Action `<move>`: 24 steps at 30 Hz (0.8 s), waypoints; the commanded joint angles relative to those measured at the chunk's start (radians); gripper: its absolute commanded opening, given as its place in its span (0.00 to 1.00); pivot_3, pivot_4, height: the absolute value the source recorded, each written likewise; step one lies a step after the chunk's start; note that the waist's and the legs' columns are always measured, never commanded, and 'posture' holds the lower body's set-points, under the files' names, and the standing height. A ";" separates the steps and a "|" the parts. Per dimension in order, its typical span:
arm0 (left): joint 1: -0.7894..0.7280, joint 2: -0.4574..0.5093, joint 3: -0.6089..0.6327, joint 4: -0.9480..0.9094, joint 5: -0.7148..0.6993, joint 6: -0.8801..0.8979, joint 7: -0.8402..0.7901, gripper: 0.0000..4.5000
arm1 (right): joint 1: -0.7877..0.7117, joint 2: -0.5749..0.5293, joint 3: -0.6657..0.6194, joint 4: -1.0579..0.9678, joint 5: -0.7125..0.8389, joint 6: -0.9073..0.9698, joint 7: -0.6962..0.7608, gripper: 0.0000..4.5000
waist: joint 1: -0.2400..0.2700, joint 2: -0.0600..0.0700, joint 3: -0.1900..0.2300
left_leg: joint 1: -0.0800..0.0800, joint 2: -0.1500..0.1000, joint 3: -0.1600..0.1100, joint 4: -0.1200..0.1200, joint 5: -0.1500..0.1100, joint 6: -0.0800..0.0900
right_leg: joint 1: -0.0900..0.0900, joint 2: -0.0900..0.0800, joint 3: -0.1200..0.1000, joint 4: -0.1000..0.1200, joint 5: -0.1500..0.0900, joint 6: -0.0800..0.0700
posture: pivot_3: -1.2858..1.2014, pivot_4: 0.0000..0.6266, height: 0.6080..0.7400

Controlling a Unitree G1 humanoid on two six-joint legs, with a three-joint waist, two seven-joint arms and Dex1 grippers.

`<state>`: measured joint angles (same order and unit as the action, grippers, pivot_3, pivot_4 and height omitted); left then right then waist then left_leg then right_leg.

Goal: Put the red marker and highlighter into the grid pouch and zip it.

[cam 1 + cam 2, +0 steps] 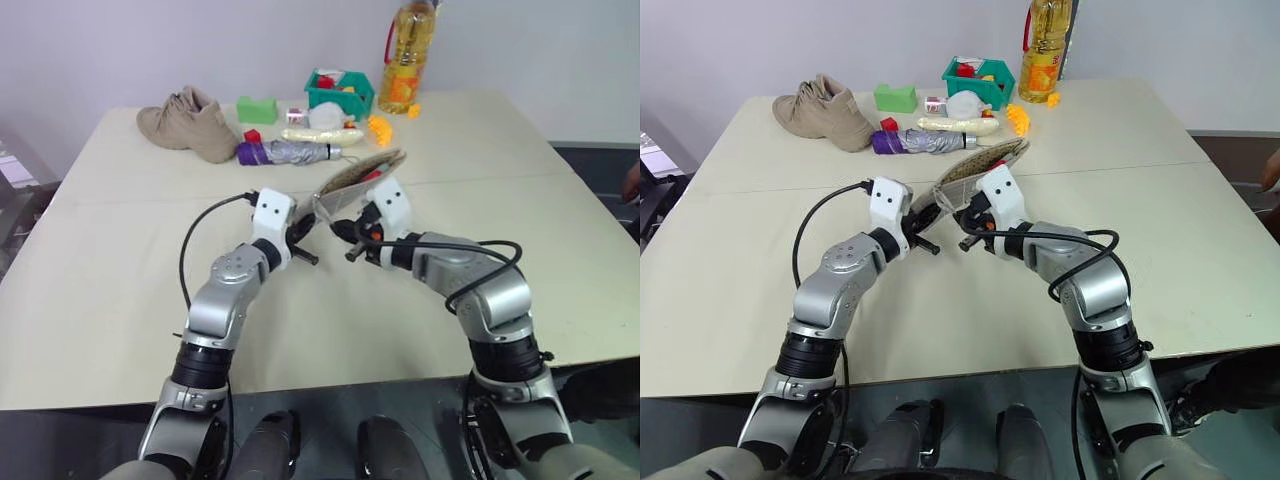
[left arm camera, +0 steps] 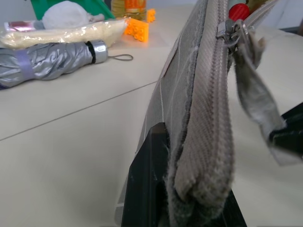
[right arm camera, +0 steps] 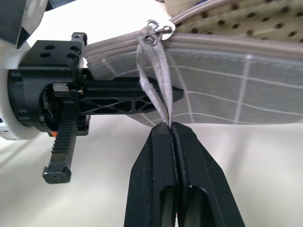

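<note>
The grid pouch (image 1: 352, 178) hangs tilted above the table between my two grippers, its mouth partly unzipped at the far end. My left gripper (image 1: 303, 240) is shut on the pouch's near end, one black finger (image 2: 149, 179) pressed against the fabric. My right gripper (image 3: 173, 127) is shut on the grey loop strap (image 3: 158, 80) that hangs from the zipper slider (image 3: 154, 30). A red rounded end (image 2: 239, 10), which looks like the red marker, shows in the open mouth. The highlighter is hidden.
Behind the pouch lie a folded purple-grey umbrella (image 1: 290, 152), a tan shoe (image 1: 190, 125), a green block (image 1: 257, 110), a green bin (image 1: 340, 92), orange blocks (image 1: 378, 128) and an oil bottle (image 1: 408, 55). The near half of the table (image 1: 100, 300) is bare.
</note>
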<state>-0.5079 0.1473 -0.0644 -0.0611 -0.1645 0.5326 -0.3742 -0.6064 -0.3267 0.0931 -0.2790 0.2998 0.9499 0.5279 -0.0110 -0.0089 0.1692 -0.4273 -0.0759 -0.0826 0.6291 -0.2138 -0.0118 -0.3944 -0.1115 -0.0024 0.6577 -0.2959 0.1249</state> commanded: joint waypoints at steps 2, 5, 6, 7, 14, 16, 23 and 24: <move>0.015 0.063 0.003 -0.032 0.015 -0.074 -0.037 0.00 | -0.051 -0.082 -0.067 0.025 -0.018 -0.055 -0.004 0.00 | 0.000 0.000 0.000 | 0.000 0.000 0.000 0.000 0.000 0.000 | 0.000 0.000 0.000 0.000 0.000 0.000 | 0.52 0.24 0.99; 0.042 0.124 -0.004 -0.026 0.032 -0.127 -0.078 0.00 | -0.077 -0.157 -0.103 0.066 -0.032 -0.092 -0.004 0.00 | 0.000 0.000 0.000 | 0.000 0.000 0.000 0.000 0.000 0.000 | 0.000 0.000 0.000 0.000 0.000 0.000 | 0.52 0.24 0.99; 0.051 0.139 -0.006 -0.026 0.037 -0.141 -0.089 0.00 | -0.085 -0.177 -0.111 0.077 -0.034 -0.100 -0.005 0.00 | 0.000 0.000 0.000 | 0.000 0.000 0.000 0.000 0.000 0.000 | 0.000 0.000 0.000 0.000 0.000 0.000 | 0.52 0.24 0.99; 0.061 0.156 -0.007 -0.023 0.044 -0.157 -0.098 0.00 | -0.093 -0.198 -0.119 0.091 -0.039 -0.111 -0.007 0.00 | 0.000 0.000 0.000 | 0.000 0.000 0.000 0.000 0.000 0.000 | 0.000 0.000 0.000 0.000 0.000 0.000 | 0.52 0.24 0.99; 0.125 0.229 0.012 -0.014 0.048 -0.220 -0.131 0.00 | -0.091 -0.330 -0.129 0.165 -0.075 -0.173 0.018 0.00 | 0.000 0.000 0.000 | 0.000 0.000 0.001 -0.001 0.000 0.000 | 0.000 0.000 0.000 -0.001 0.000 0.000 | 0.52 0.24 0.99; 0.133 0.232 0.017 -0.016 0.043 -0.223 -0.132 0.00 | -0.077 -0.343 -0.124 0.157 -0.059 -0.164 0.046 0.00 | 0.000 0.000 0.000 | 0.000 0.000 0.001 -0.001 0.000 0.000 | 0.000 0.000 0.000 -0.001 0.000 0.000 | 0.52 0.24 0.99; 0.194 0.239 0.062 -0.073 -0.062 -0.152 -0.181 0.45 | 0.039 -0.392 -0.121 0.051 0.036 -0.183 0.215 0.42 | -0.001 0.000 0.000 | 0.000 0.001 0.001 -0.001 0.000 0.001 | 0.001 0.000 0.000 -0.002 0.000 0.000 | 0.52 0.24 0.99; 0.223 0.250 0.070 -0.095 -0.069 -0.140 -0.187 0.58 | 0.069 -0.401 -0.133 0.039 0.043 -0.198 0.232 0.54 | 0.000 0.000 0.000 | 0.000 0.001 0.001 -0.001 0.000 0.001 | 0.001 0.000 0.000 -0.002 0.000 0.000 | 0.52 0.24 0.99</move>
<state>-0.3063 0.3776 -0.0225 -0.0953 -0.2103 0.3835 -0.5487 -0.5484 -0.7050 0.0049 -0.1931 0.3240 0.7835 0.7332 -0.0113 -0.0088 0.1693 -0.4273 -0.0752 -0.0820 0.6280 -0.2144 -0.0108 -0.3935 -0.1119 -0.0021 0.6556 -0.2960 0.1248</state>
